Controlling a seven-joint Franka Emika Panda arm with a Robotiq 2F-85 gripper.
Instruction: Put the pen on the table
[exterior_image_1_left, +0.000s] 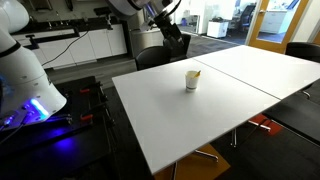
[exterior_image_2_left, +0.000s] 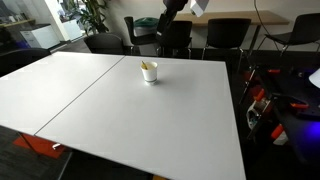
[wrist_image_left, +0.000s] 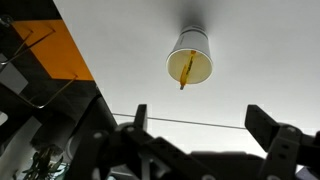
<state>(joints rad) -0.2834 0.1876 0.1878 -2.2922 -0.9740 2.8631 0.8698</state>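
The pen (wrist_image_left: 185, 72) is a thin yellowish stick standing inside the small white cup (wrist_image_left: 190, 62), its tip over the rim. The cup stands on the white table (exterior_image_1_left: 220, 100); cup and pen show in both exterior views, the cup (exterior_image_1_left: 192, 80) and the cup (exterior_image_2_left: 149, 72). My gripper (wrist_image_left: 200, 125) is open and empty, high above the table's far edge and well away from the cup. In the exterior views it hangs near the chairs as the gripper (exterior_image_1_left: 172, 30) and the gripper (exterior_image_2_left: 168, 18).
Dark chairs (exterior_image_2_left: 175, 38) stand along the table's far side. A seam (wrist_image_left: 200, 122) runs between two joined tabletops. An orange floor patch (wrist_image_left: 55, 50) lies beside the table. The robot base (exterior_image_1_left: 25, 80) with blue light stands off the table's end.
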